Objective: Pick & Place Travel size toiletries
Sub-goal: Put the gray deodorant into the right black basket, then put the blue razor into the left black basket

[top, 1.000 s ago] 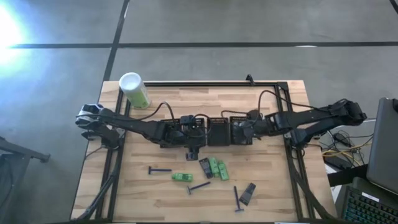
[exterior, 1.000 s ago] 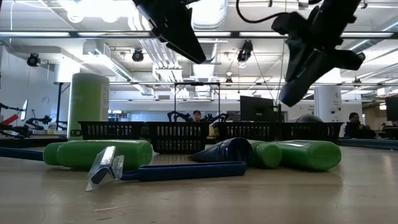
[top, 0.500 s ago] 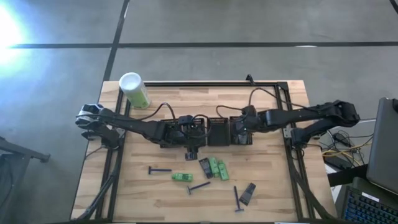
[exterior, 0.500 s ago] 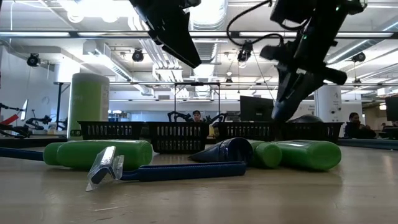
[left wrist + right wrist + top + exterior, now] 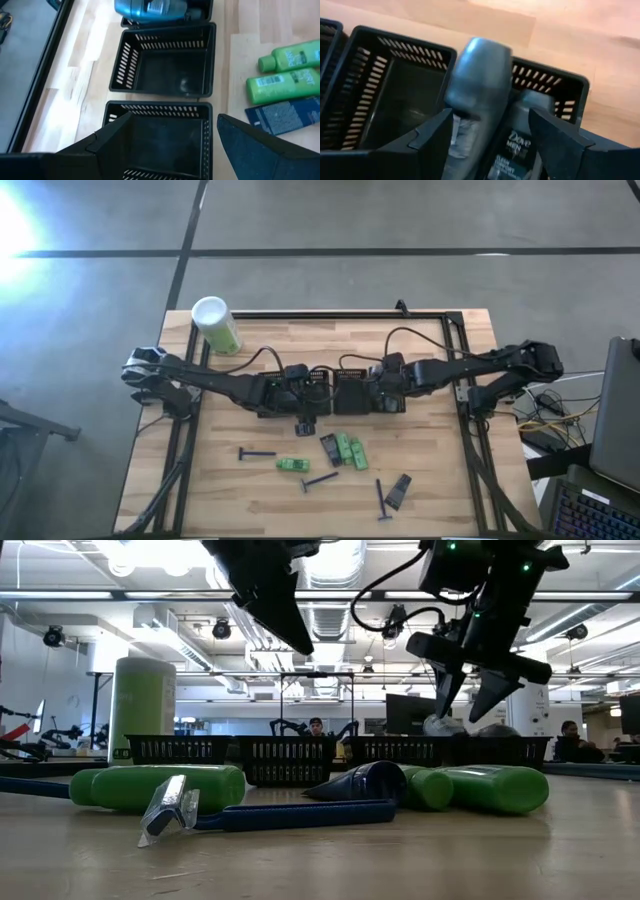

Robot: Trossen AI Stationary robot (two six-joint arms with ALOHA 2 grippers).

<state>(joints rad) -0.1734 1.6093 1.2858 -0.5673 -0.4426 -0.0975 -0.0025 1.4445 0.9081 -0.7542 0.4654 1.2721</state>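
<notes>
My right gripper [image 5: 462, 705] hangs open over the right-hand black mesh tray [image 5: 380, 80]. A grey tube [image 5: 477, 85] stands tilted in that tray, under and between the fingers, beside a second grey tube [image 5: 520, 145] that lies there. My left gripper [image 5: 170, 137] stands open above the two left trays [image 5: 165, 65], with nothing between its fingers. On the bare wood near the front lie green packets [image 5: 348, 448], another green packet [image 5: 292, 465], dark flat packets [image 5: 399, 490] and thin razors [image 5: 255, 454].
The trays form a row [image 5: 350, 392] across the table's middle; one holds a blue bottle [image 5: 150, 7]. A tall green canister with a white cap [image 5: 217, 325] stands at the far left corner. A black frame [image 5: 330, 315] runs along the far edge.
My right gripper has sunk and gone toward the table's left, over the right-hand tray, and has tipped further down. Its fingers have opened and let the grey tube go; the tube now sits in the tray below them.
</notes>
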